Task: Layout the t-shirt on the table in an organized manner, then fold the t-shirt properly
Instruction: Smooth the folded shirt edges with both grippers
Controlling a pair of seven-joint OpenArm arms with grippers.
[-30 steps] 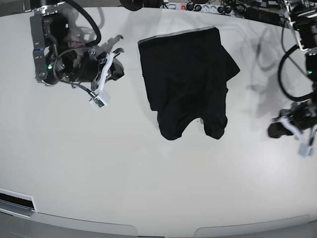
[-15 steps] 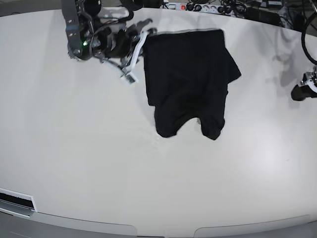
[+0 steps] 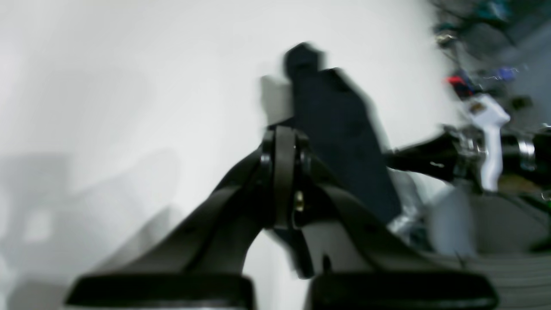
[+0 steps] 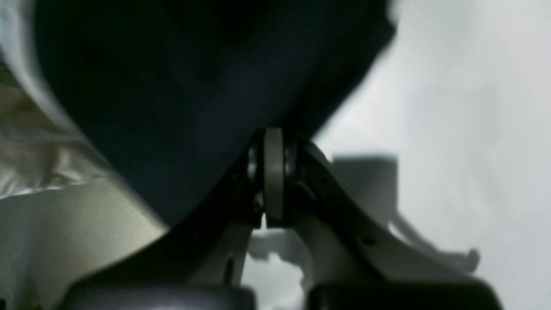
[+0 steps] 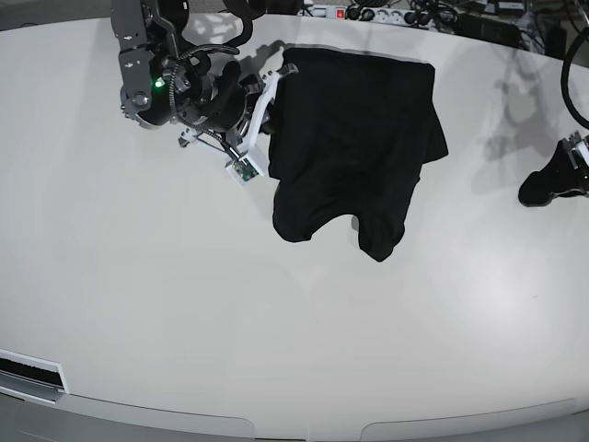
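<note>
The black t-shirt lies crumpled on the white table, at the back middle, with two lumpy ends toward the front. My right gripper is shut, and its tips hover above the shirt's upper left edge. In the right wrist view the dark t-shirt fills the space just beyond my shut right gripper; I cannot tell whether cloth is pinched. My left gripper hovers at the far right edge, away from the shirt. The left wrist view shows my left gripper shut and empty, with the t-shirt beyond it.
A power strip and tangled cables line the table's back edge. A dark slot sits at the front left corner. The right arm's body stands left of the shirt.
The right gripper has moved above the shirt's left side; the shirt's top edge has shifted right and toward the back, and the garment has tilted. The left gripper rose at the right edge.
</note>
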